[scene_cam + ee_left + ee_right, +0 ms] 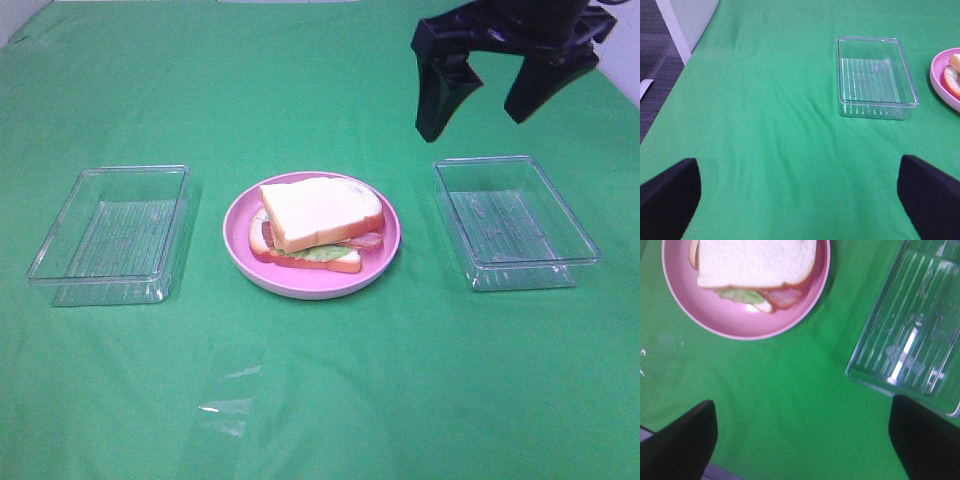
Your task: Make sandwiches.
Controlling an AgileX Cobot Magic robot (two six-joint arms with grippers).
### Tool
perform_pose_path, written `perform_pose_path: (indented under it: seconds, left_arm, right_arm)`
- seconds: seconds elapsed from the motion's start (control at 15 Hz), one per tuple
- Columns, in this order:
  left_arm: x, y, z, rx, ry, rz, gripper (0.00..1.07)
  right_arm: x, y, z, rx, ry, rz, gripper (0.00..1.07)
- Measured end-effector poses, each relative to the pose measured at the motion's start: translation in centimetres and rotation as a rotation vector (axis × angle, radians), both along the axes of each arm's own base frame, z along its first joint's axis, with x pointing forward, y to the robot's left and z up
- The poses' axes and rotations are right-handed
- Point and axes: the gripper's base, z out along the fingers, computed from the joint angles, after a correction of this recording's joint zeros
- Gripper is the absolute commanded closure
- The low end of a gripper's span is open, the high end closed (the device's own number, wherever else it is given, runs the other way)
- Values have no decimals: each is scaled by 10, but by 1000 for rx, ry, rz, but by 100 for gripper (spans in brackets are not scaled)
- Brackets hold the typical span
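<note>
The sandwich [318,222] lies stacked on a round pink plate [380,262] at the table's middle: a white bread slice on top, green lettuce and reddish bacon showing under it, and a bottom slice. It also shows in the right wrist view [756,267]. My right gripper [485,110] is open and empty, raised at the back right above the far end of the right tray. My left gripper [800,197] is open and empty over bare green cloth, out of the exterior high view. The plate's edge [940,82] shows in the left wrist view.
A clear plastic tray [110,235] sits left of the plate and also shows in the left wrist view [874,77]. A second clear tray [512,222] sits right of the plate and shows in the right wrist view [912,325]. Both hold nothing. A green cloth [320,400] covers the table.
</note>
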Motion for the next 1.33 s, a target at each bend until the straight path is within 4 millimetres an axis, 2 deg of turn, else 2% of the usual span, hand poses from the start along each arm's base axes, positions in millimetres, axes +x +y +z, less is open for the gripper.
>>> perform_pose_path:
  seconds: [0.2, 0.27, 0.33, 0.4, 0.47, 0.67, 0.8, 0.87, 1.07, 1.13, 1.33]
  left_arm:
    - [0, 0, 0, 0, 0, 0, 6]
    - [0, 0, 0, 0, 0, 0, 6]
    - [0, 0, 0, 0, 0, 0, 6]
    - [0, 0, 0, 0, 0, 0, 6]
    - [0, 0, 0, 0, 0, 0, 6]
    - [0, 0, 0, 0, 0, 0, 6]
    - [0, 0, 0, 0, 0, 0, 6]
    - [0, 0, 0, 0, 0, 0, 6]
    - [0, 0, 0, 0, 0, 0, 6]
    - [0, 0, 0, 0, 0, 0, 6]
    - [0, 0, 0, 0, 0, 0, 6]
  right_arm:
    - [-47, -19, -13, -33, 80, -4, 17]
    - [-54, -22, -14, -35, 86, -5, 17]
    - [-90, -37, -16, -39, 103, -22, 17]
    - [-107, -44, -14, -34, 91, -25, 17]
    - [-116, -47, -11, -28, 78, -26, 17]
    - [-171, -70, -6, 5, -3, -28, 17]
    - [-205, -86, -4, 32, -110, -35, 17]
    - [-221, -100, -9, 47, -213, -87, 17]
    - [-257, -128, -18, 44, -465, -236, 17]
    - [-262, -130, -21, 46, -496, -250, 17]
    - [-301, -138, -44, 86, -691, -296, 17]
